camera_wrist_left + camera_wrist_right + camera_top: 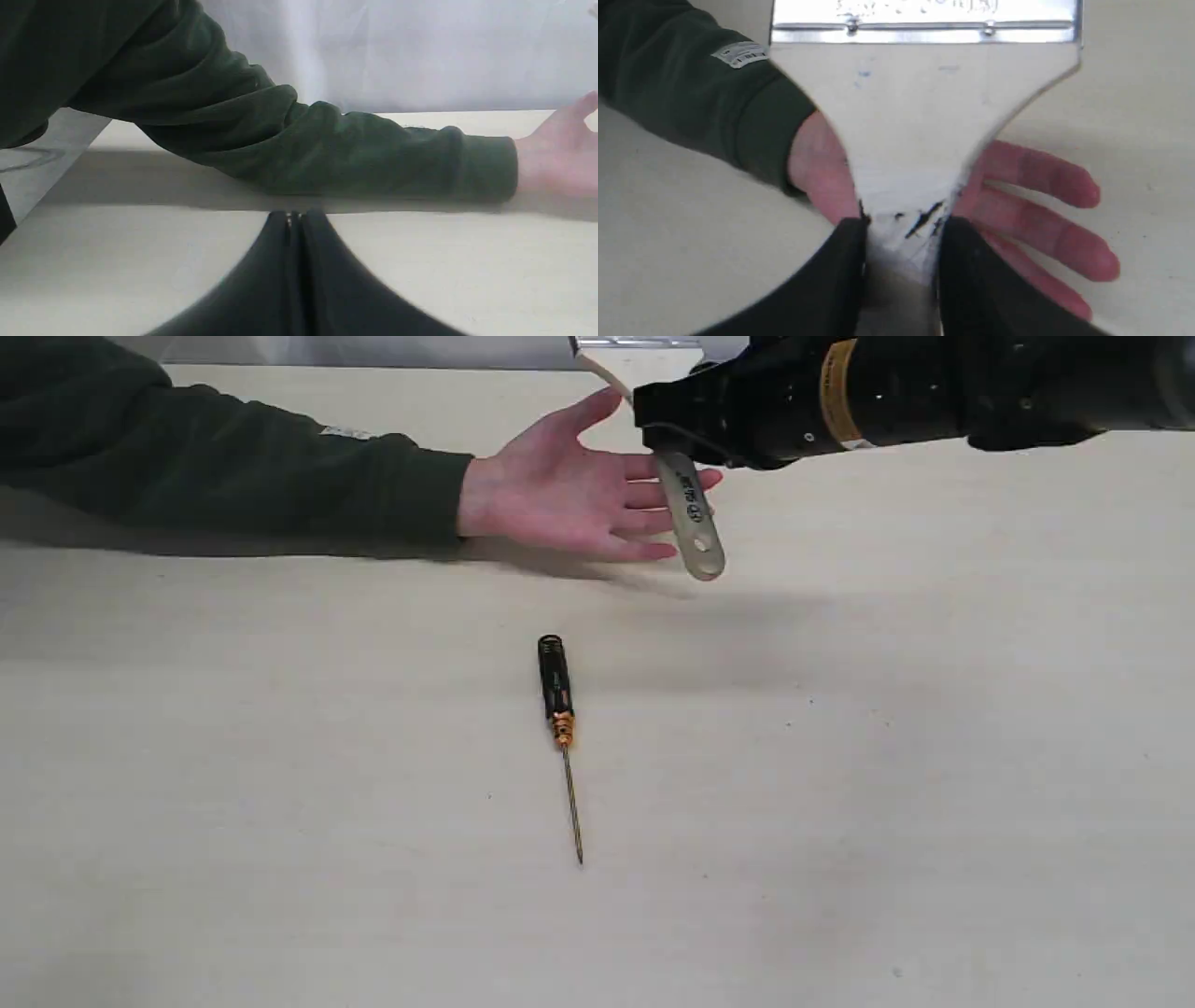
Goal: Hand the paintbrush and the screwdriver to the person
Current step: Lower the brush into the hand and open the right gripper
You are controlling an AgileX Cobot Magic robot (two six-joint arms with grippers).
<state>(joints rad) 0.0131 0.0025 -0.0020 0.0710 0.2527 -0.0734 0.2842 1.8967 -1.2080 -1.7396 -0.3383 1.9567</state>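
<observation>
Flat wooden paintbrush [920, 116] clamped in right jaws over open hand [560, 490], left jaws closed, slim black-handled screwdriver [555, 683]

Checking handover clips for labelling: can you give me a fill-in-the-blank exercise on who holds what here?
1. The right gripper has its fingers shut on the ____.
2. The screwdriver lies flat on the ____, with no gripper touching it.
3. The person's hand is ____ and holds nothing.
Missing words: paintbrush; table; open.
</observation>
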